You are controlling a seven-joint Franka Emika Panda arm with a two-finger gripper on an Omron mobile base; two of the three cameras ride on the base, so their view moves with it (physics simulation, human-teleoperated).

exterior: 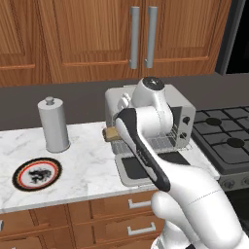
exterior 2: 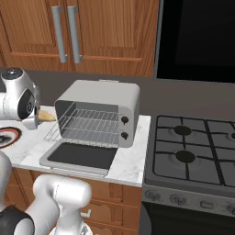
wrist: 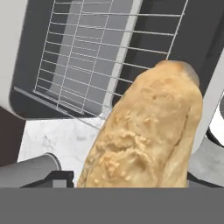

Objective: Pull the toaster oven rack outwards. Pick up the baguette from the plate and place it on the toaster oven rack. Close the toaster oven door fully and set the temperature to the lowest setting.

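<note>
The baguette (wrist: 148, 135) is tan with a golden crust, and my gripper (exterior 2: 39, 118) is shut on it. It hangs over the counter, just left of the toaster oven (exterior 2: 105, 94), with its tip (exterior: 111, 133) poking out past my hand. The toaster oven door (exterior 2: 80, 157) lies open and flat. The toaster oven rack (exterior 2: 87, 124) is pulled out over the door and appears in the hand view as a wire grid (wrist: 87, 57) beyond the bread. The plate (exterior: 37, 173) sits bare at the counter's front left. My arm hides part of the oven (exterior: 185, 104).
A tall grey canister (exterior: 53, 124) stands on the marble counter behind the plate. Two dark knobs (exterior 2: 124, 127) sit on the oven's right front. A gas stove (exterior 2: 193, 147) adjoins the counter on the right. Wooden cabinets hang above.
</note>
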